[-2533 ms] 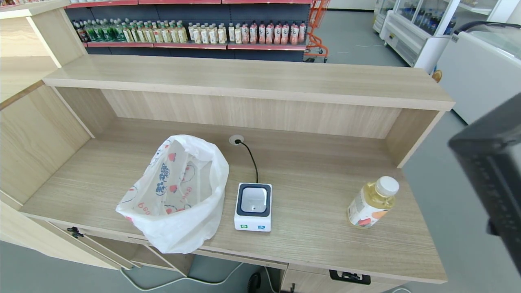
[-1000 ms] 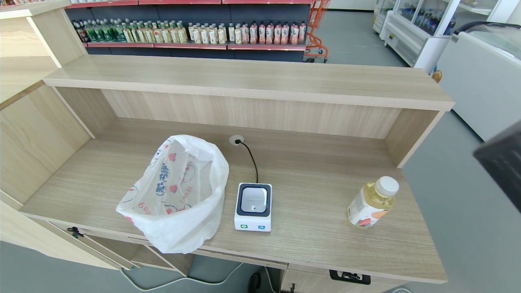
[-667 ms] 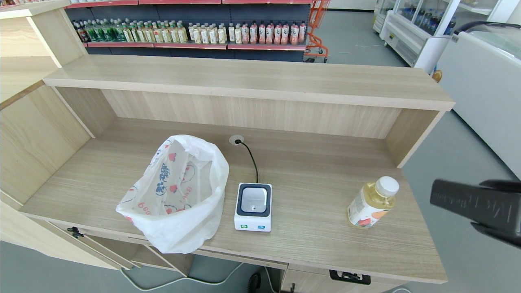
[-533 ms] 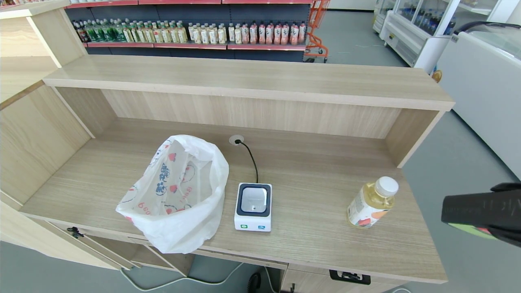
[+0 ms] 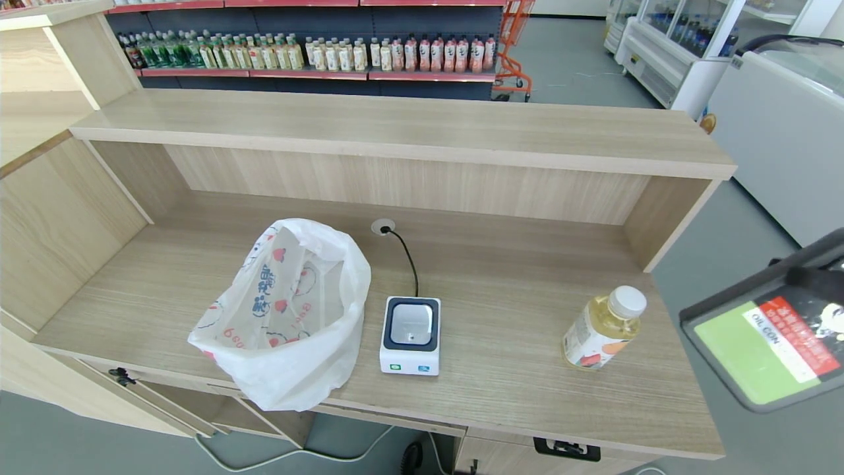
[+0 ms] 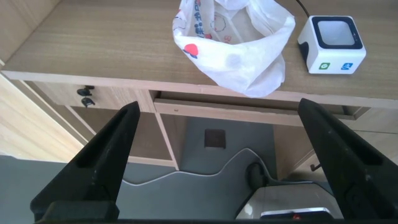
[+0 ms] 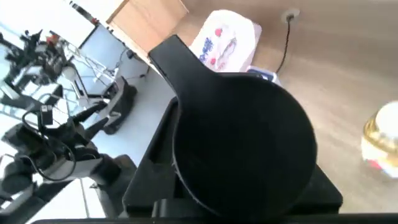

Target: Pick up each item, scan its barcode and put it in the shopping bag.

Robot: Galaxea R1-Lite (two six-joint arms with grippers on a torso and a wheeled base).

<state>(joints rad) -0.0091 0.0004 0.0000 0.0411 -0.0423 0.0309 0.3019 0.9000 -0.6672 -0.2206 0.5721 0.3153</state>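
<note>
A black pan (image 5: pixel 765 343) with a green and red label hangs in the air off the counter's right end, label side up, with my right gripper (image 5: pixel 817 278) shut on it. In the right wrist view the pan's round black body (image 7: pixel 242 143) covers most of the picture. A bottle (image 5: pixel 603 328) of yellow drink with a white cap stands near the counter's right edge. The white scanner (image 5: pixel 410 334) sits mid-counter, and the open white shopping bag (image 5: pixel 290 310) is to its left. My left gripper (image 6: pixel 217 168) hangs open, low in front of the counter by the bag (image 6: pixel 233 37).
The wooden counter (image 5: pixel 501 369) has a raised back shelf (image 5: pixel 395 132) and side walls. A black cable (image 5: pixel 405 257) runs from the scanner to a hole in the counter. Drawers (image 6: pixel 186 124) lie under the front edge. Store shelves and freezers stand behind.
The black pan at the right edge moved sideways and turned so that its labelled face shows. Bottle, scanner and bag stayed put.
</note>
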